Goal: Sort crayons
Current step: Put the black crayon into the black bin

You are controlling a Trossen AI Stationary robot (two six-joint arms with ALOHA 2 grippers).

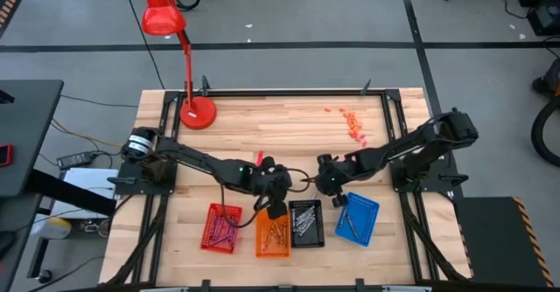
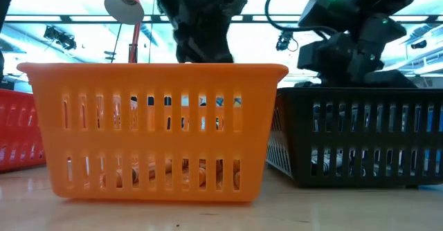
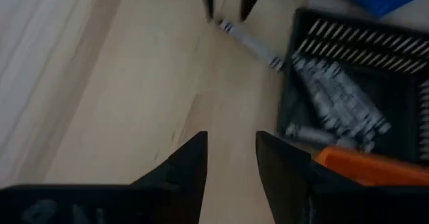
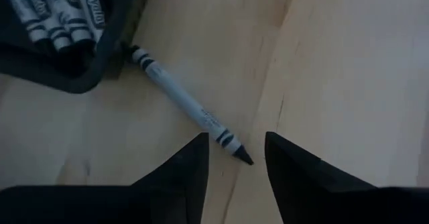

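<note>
Wooden tabletop (image 1: 289, 130), pale planks, both arms reaching toward its middle near the row of trays. Right gripper (image 4: 234, 158): fingers parted, nothing between them; the dark tip of a grey-white crayon (image 4: 186, 106) lies on the wood just ahead of the gap, untouched as far as can be seen. That crayon lies flat and slanted, its far end right beside the corner of the black tray (image 4: 74, 70), outside it. Inside this tray, more grey-white crayons (image 4: 57, 9) lie packed together. Left gripper (image 3: 231, 163): fingers likewise apart and empty, held over bare wood, pointed at the same loose crayon, with the black tray beside it. Outward, high view: red tray (image 1: 221, 228), orange tray (image 1: 272, 236), blue tray (image 1: 357, 219), each holding crayons. Red desk lamp (image 1: 188, 108) stands at the far left edge.
</note>
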